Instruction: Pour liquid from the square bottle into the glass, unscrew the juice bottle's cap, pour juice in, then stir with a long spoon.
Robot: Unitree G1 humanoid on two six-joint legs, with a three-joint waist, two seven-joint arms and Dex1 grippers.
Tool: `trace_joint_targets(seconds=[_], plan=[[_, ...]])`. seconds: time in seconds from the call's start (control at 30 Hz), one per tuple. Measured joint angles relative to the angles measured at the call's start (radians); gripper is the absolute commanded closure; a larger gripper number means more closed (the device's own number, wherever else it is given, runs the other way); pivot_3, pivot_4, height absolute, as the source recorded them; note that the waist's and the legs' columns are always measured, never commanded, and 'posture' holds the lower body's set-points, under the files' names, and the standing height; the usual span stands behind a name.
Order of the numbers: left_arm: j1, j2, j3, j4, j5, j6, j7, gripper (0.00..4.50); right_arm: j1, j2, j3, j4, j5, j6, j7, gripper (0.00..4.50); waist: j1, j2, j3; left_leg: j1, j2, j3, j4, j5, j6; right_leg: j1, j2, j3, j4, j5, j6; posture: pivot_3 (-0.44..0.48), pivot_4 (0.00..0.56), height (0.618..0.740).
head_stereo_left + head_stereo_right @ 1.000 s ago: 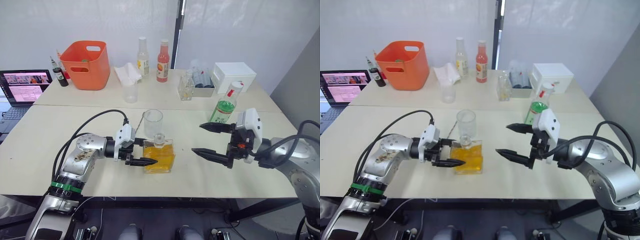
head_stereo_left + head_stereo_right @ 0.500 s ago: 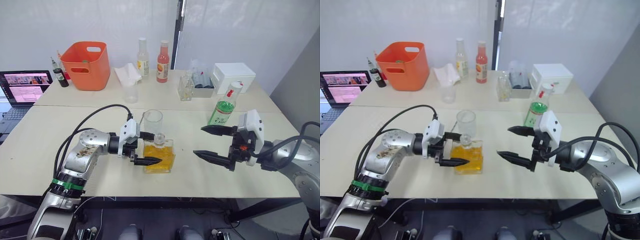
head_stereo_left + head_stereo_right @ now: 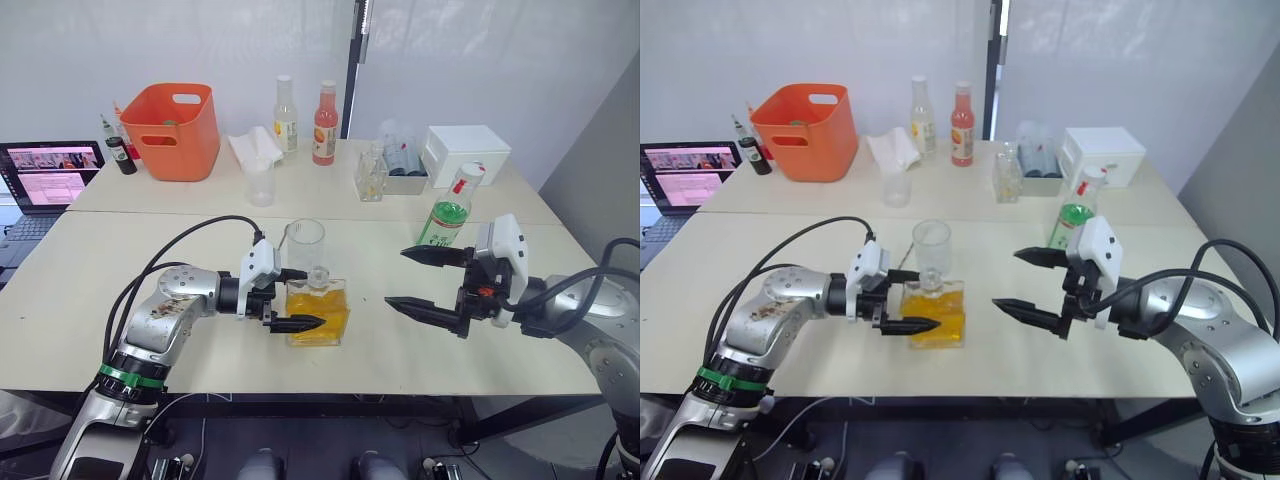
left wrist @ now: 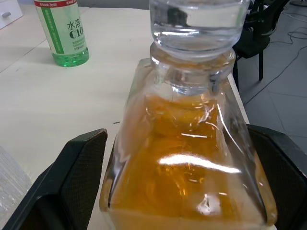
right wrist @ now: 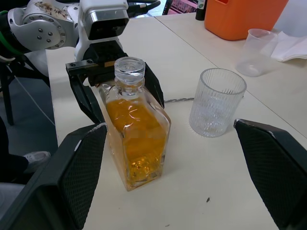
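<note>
Since a second ago the left gripper (image 3: 296, 298) has barely moved, and its open fingers still straddle the square bottle (image 3: 318, 309). The right gripper (image 3: 420, 283) has drifted slightly toward 12 o'clock, fingers spread as before.

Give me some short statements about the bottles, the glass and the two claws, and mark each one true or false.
1. The left claw is open, with one finger on each side of the square bottle. True.
2. The stopper is off the square bottle. False: the clear stopper sits in its neck.
3. The glass stands just behind the square bottle. True.
4. The right claw grips the juice bottle. False: it is open, holds nothing, and is in front of that bottle.
5. The glass holds orange liquid. False: it looks empty.
</note>
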Motion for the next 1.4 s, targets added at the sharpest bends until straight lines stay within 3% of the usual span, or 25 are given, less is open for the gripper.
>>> trace_joint_targets(seconds=[0.2, 0.37, 0.4, 0.63, 0.83, 1.0, 1.33, 1.4], plan=[[0.009, -0.023, 0.0, 0.021, 0.0, -0.036, 0.006, 0.03, 0.0, 0.0, 0.0, 0.0, 0.0, 0.001, -0.012, 0.0, 0.0, 0.0, 0.0, 0.0, 0.0, 0.0, 0.0, 0.0, 0.0, 0.0, 0.0, 0.0, 0.0, 0.0, 0.0, 0.0, 0.15, 0.715], [0.026, -0.043, -0.002, 0.038, 0.001, -0.076, 0.003, 1.56, 0.0, 0.0, 0.002, 0.0, 0.0, 0.003, -0.016, 0.0, -0.001, 0.0, 0.0, 0.0, 0.0, 0.0, 0.0, 0.0, 0.0, 0.0, 0.0, 0.0, 0.0, 0.0, 0.0, 0.0, 0.15, 0.715], [0.027, -0.044, -0.001, 0.04, 0.002, -0.08, 0.006, 1.68, 0.0, 0.0, 0.003, 0.0, 0.0, 0.003, -0.016, 0.0, 0.0, 0.0, 0.0, 0.0, 0.0, 0.0, 0.0, 0.0, 0.0, 0.0, 0.0, 0.0, 0.0, 0.0, 0.0, 0.0, 0.15, 0.715], [0.034, -0.045, -0.001, 0.058, 0.003, -0.125, -0.008, 1.68, -0.034, 0.007, 0.068, -0.001, -0.007, 0.007, -0.026, 0.0, -0.002, 0.001, 0.0, 0.001, 0.0, 0.0, 0.0, 0.0, 0.0, 0.0, 0.0, 0.0, 0.0, 0.0, 0.0, 0.0, 0.15, 0.715], [0.034, -0.051, -0.003, 0.089, 0.009, -0.184, -0.027, 1.68, -0.256, 0.121, 0.239, 0.007, -0.037, 0.076, -0.079, 0.0, -0.006, 0.003, -0.001, 0.001, 0.0, 0.0, 0.0, 0.0, 0.0, 0.0, 0.0, 0.0, 0.001, 0.0, 0.0, 0.0, 0.15, 0.715], [0.033, -0.055, -0.005, 0.101, 0.015, -0.201, -0.035, 1.68, -0.326, 0.182, 0.335, 0.045, -0.075, 0.126, -0.098, 0.0, -0.003, 0.003, -0.002, 0.001, 0.0, 0.0, 0.0, 0.0, 0.0, 0.0, 0.0, 0.0, 0.001, 0.0, 0.0, 0.0, 0.15, 0.715], [0.033, -0.057, -0.006, 0.105, 0.017, -0.213, -0.036, 1.68, -0.373, 0.253, 0.371, 0.093, -0.098, 0.15, -0.093, 0.0, -0.003, 0.003, -0.002, 0.001, 0.0, 0.0, 0.0, 0.0, 0.0, 0.0, 0.0, 0.0, 0.001, 0.0, 0.0, 0.0, 0.15, 0.715], [0.033, -0.057, -0.006, 0.105, 0.017, -0.213, -0.036, 1.68, -0.375, 0.262, 0.371, 0.106, -0.1, 0.15, -0.091, 0.55, -0.003, 0.003, -0.002, 0.001, 0.0, 0.0, 0.0, 0.0, 0.0, 0.0, 0.0, 0.0, 0.001, 0.0, 0.0, 0.0, 0.15, 0.715]])
